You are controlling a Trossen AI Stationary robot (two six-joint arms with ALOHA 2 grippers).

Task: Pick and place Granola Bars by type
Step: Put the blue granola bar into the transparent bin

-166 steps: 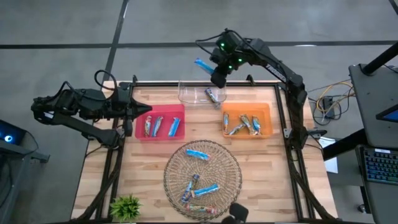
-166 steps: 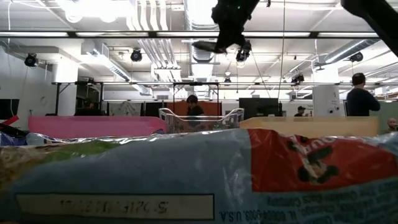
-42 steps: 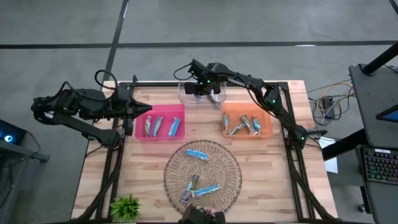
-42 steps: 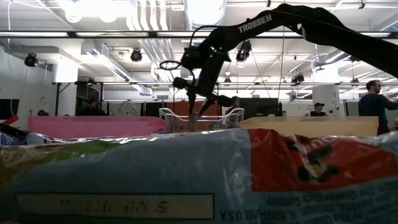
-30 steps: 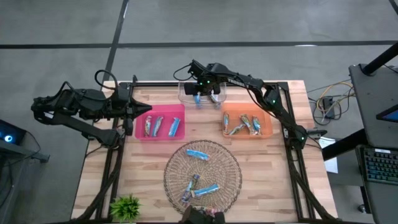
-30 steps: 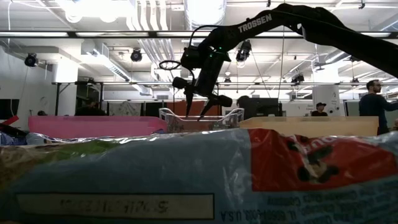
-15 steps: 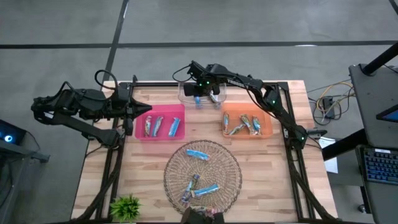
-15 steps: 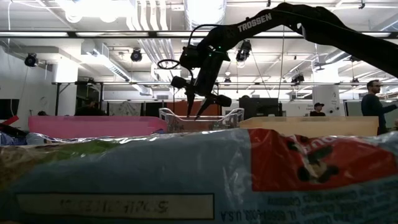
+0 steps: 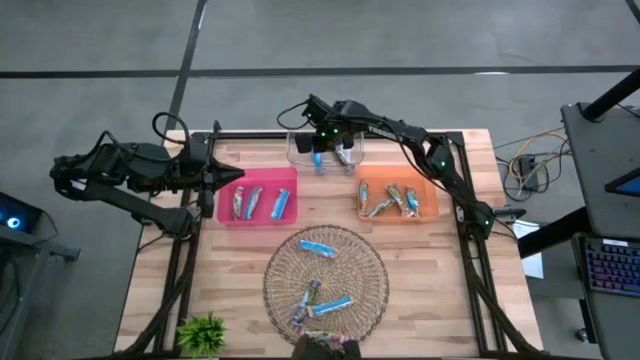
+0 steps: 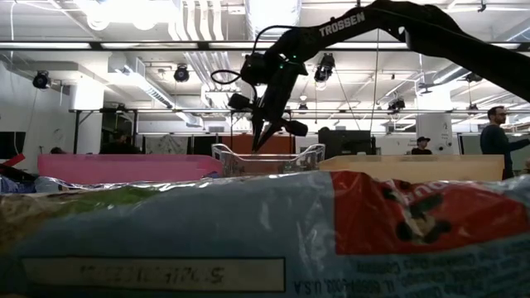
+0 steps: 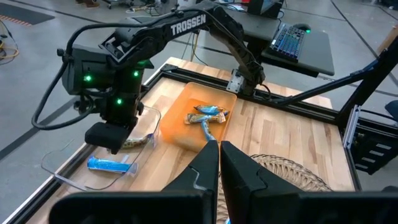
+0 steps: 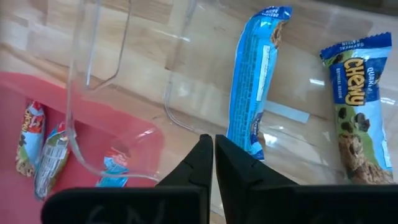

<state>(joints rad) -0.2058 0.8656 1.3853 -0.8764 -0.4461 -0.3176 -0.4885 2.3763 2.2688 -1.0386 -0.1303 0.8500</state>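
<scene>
The wooden desk carried three trays along its far half and a round wire basket nearer the front. The right arm reached across the far edge, and its pincer hung over the clear tray, fingers pressed together with nothing between them. The left arm lay folded at the desk's left edge, its pincer likewise drawn together and empty, just beside the pink tray.

The pink tray held three Granola Bars lying side by side. The orange tray on the right held a small cluster of bars. In the clear tray lay a blue-wrapped bar and, beside it, a Chewy bar in blue and tan; neither touched the right pincer. The wire basket held one blue bar near its far rim and several more bars bunched toward the front. A small green plant stood at the desk's front left corner. In the low view a bar wrapper filled the foreground.
</scene>
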